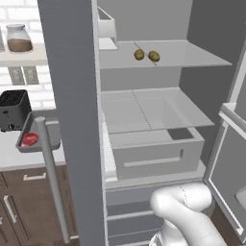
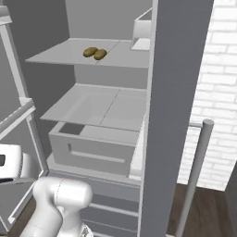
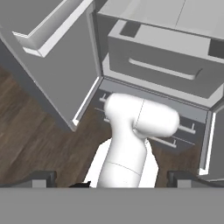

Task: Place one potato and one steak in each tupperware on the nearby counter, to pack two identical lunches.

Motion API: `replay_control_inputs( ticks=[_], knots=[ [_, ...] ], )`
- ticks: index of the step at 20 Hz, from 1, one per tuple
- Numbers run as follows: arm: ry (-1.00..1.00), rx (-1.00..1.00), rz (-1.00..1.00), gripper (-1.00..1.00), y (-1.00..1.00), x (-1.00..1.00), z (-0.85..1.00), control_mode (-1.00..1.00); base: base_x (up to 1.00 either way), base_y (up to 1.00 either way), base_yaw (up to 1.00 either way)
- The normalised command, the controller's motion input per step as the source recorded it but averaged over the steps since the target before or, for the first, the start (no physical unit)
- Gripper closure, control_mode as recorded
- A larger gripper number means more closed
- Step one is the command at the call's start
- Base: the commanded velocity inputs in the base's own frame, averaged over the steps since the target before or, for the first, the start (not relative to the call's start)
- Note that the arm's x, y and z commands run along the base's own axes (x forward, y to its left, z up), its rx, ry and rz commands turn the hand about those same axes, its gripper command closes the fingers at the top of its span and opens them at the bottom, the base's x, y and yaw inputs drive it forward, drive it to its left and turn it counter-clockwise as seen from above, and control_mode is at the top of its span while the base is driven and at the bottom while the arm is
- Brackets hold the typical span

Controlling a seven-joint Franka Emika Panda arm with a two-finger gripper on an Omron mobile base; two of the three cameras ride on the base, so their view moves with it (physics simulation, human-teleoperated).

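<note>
Two brown potatoes lie side by side on the top shelf of the open fridge; from the right base view they are the potatoes. A darker grey tupperware rests on the pale counter left of the fridge, partly behind the door's handle. A red steak lies in its near left corner. My gripper is open and holds nothing, its fingertips spread wide. It is held back from the fridge, above the arm's shoulder.
The fridge's middle shelf is bare, with a grey drawer under it. The open door's edge and its round handle stand between fridge and counter. A black toaster sits behind the tupperware, below a jar on the wall shelf.
</note>
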Motion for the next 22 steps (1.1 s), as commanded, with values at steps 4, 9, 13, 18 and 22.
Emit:
replay_control_inputs(
  ticks=[4, 9, 13, 18, 22],
  knots=[
    [0.00, 0.00, 0.00, -1.00, 0.00, 0.00, 0.00, 1.00, 0.58, 0.00, -0.04],
    [0.00, 0.00, 0.00, -1.00, 0.00, 0.00, 0.00, 1.00, 0.27, 0.13, -0.03],
    [0.00, 0.00, -0.06, -1.00, 0.11, 0.28, 0.00, -1.00, 0.06, 0.05, -0.01],
    [-0.02, -0.01, -0.10, -1.00, 0.35, 0.86, 0.16, -1.00, 0.00, 0.00, 0.00],
    [-0.02, 0.01, -0.10, -1.00, 0.18, 1.00, 0.21, -1.00, 0.00, 0.00, 0.00]
  ],
)
